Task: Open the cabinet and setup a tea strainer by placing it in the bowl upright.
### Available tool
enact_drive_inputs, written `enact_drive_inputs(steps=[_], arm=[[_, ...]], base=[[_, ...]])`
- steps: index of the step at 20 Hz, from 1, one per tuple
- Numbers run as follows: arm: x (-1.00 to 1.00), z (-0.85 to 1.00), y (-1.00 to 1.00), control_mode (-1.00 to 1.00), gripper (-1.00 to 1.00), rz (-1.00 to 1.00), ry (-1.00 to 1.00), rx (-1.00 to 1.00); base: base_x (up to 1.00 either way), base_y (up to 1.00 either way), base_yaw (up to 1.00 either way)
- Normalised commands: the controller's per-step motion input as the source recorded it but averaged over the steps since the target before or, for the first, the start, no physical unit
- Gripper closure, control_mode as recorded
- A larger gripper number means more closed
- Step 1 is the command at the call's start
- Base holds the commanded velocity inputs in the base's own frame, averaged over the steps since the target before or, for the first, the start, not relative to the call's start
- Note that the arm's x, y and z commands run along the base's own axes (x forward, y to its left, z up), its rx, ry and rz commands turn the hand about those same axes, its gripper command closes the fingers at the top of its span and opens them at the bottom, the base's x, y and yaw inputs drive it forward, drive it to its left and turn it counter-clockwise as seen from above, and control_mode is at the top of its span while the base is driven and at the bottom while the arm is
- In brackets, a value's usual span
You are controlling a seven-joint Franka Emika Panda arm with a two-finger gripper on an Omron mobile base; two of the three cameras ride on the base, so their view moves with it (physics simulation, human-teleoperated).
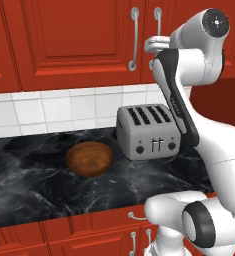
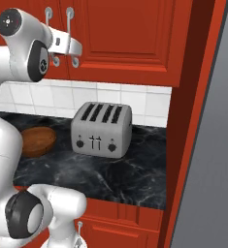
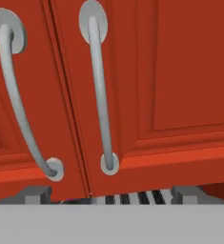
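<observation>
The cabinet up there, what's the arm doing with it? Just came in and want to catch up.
The robot arm has its gripper raised to the red wall cabinet, jaws open, right in front of the right door's silver handle. Both doors are shut and nothing is held. Below, on the black counter, the wooden bowl sits empty beside the toaster.
</observation>
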Motion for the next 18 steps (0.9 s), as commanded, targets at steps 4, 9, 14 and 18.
enact_drive_inputs(steps=[4,9,14,18], arm=[[0.62,0.00,0.00,-1.00,-1.00,-0.01,0.00,0.00],[0.44,0.00,0.00,-1.00,-1.00,0.00,-0.02,-0.01],[0.50,0.00,0.00,-1.00,-1.00,0.00,0.00,0.00],[0.46,-0.01,0.00,-1.00,-1.00,0.00,0.00,-0.02]], base=[[0.00,0.00,0.00],[0.00,0.00,0.00],[0.00,0.00,0.00],[0.00,0.00,0.00]])
